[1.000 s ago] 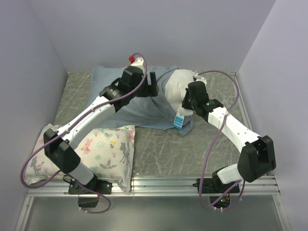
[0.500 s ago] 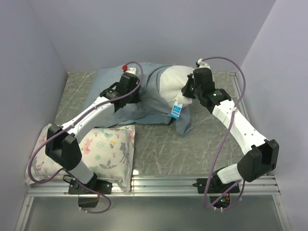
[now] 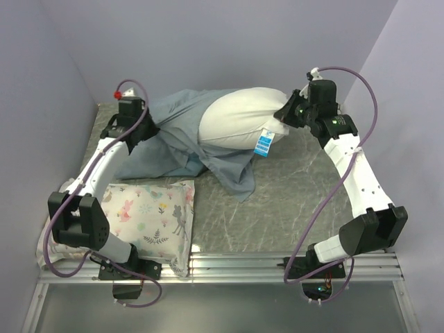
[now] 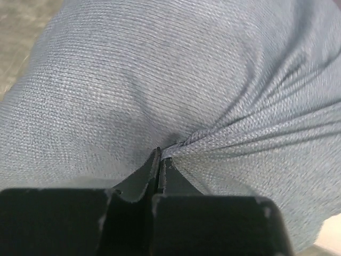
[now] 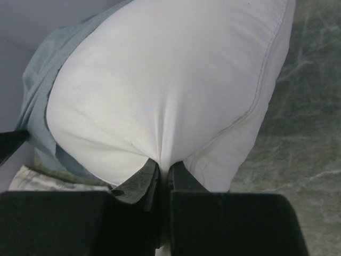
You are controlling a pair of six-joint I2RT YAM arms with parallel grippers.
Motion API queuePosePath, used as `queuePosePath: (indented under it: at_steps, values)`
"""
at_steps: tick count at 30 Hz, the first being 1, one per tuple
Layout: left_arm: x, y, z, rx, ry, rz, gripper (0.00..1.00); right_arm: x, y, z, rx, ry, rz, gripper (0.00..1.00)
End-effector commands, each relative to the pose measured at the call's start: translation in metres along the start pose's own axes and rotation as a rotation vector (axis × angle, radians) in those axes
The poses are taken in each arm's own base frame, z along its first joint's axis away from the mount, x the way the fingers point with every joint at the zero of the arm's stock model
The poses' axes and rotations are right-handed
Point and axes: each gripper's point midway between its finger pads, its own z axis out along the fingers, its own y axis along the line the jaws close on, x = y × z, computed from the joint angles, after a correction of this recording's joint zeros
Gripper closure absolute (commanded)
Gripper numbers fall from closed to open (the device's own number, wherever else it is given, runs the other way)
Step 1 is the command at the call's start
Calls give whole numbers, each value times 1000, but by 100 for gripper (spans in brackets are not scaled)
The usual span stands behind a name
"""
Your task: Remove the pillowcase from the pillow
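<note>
My left gripper [image 4: 160, 157] pinches the pillowcase [image 4: 160, 80] left of the pillow [image 3: 239, 119]; my right gripper [image 5: 163, 165] clamps the pillow's right end.

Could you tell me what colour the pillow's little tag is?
Blue and white tag, best seen in the top view.

One pillowcase [image 3: 173, 125], one white pillow [image 3: 239, 118], one floral pillow [image 3: 152, 211].

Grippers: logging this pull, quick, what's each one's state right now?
Left gripper: shut on the pillowcase.
Right gripper: shut on the pillow.
</note>
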Motion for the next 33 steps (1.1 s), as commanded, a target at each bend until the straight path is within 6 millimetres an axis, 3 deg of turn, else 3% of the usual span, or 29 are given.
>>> queuePosePath:
  at_steps: [1, 5, 7, 9, 11, 12, 13, 14, 15, 17, 18, 20, 24, 26, 28, 33]
  values:
    - [-45, 83, -16, -221, -153, -126, 99, -81, -7, -35, 41, -279, 1, 100]
    - [-38, 74, -12, -146, -119, -110, 99, -60, -16, -26, 37, -246, 13, 100]
    - [-27, 57, -13, -41, -76, -96, 98, -39, -25, -17, 39, -212, 19, 100]
    - [-25, 41, -19, 32, -66, -79, 90, -24, -34, -11, 50, -190, 27, 100]
    - [-25, 25, -26, 71, -71, -43, 77, 7, -52, 2, 76, -138, 36, 100]
    - [-33, 16, -37, 92, -95, -30, 72, 16, -54, 2, 71, -132, 40, 100]
    - [-38, 11, -42, 100, -112, -12, 68, 40, -65, 9, 76, -90, 49, 100]
    - [-39, -1, -48, 128, -117, 3, 59, 48, -67, 6, 72, -91, 57, 100]
    - [-51, -13, -60, 159, -151, 16, 57, 70, -80, 10, 94, -54, 70, 100]
    - [-57, -34, -70, 189, -179, 40, 53, 78, -80, 5, 80, -64, 78, 93]
    - [-69, -48, -76, 211, -206, 54, 51, 92, -86, 5, 86, -44, 82, 84]
    - [-68, -72, -78, 224, -210, 103, 45, 97, -84, -5, 66, -59, 84, 79]
    - [-84, -125, -63, 298, -210, 198, 30, 122, -92, -12, 77, -33, 80, 66]
    - [-74, -149, -54, 386, -143, 243, 22, 124, -92, -19, 78, -42, 76, 58]
    - [-72, -171, -30, 418, -103, 301, 20, 128, -93, -22, 80, -38, 72, 51]
    - [-13, -208, 23, 555, 105, 430, 16, 115, -88, -35, 82, -73, 43, 32]
